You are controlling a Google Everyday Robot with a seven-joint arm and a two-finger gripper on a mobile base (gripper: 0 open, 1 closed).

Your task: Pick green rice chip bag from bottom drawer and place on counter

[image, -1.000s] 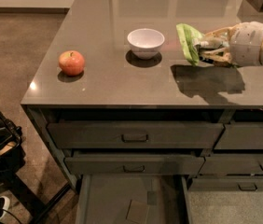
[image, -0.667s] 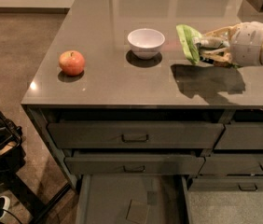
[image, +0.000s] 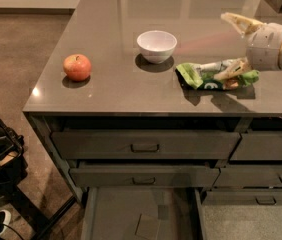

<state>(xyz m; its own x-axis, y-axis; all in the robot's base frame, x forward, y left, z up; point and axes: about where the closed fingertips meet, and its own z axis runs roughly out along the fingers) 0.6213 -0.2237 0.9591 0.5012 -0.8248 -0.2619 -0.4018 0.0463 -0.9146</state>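
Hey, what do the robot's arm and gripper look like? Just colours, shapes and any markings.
The gripper, at the right edge above the counter, has two pale tan, tapered fingers. They join a rounded, glossy white wrist housing with a thin orange-tan band around it further back. No cables or lettering show.

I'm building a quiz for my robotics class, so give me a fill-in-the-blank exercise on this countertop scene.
1. The crinkled green rice chip bag lies on the glossy grey-brown ___.
2. The round white bowl stands between that bag and the red ___.
3. The robot's claw, over the bag's right end, has its jaws ___.
Missing words: counter; apple; open.
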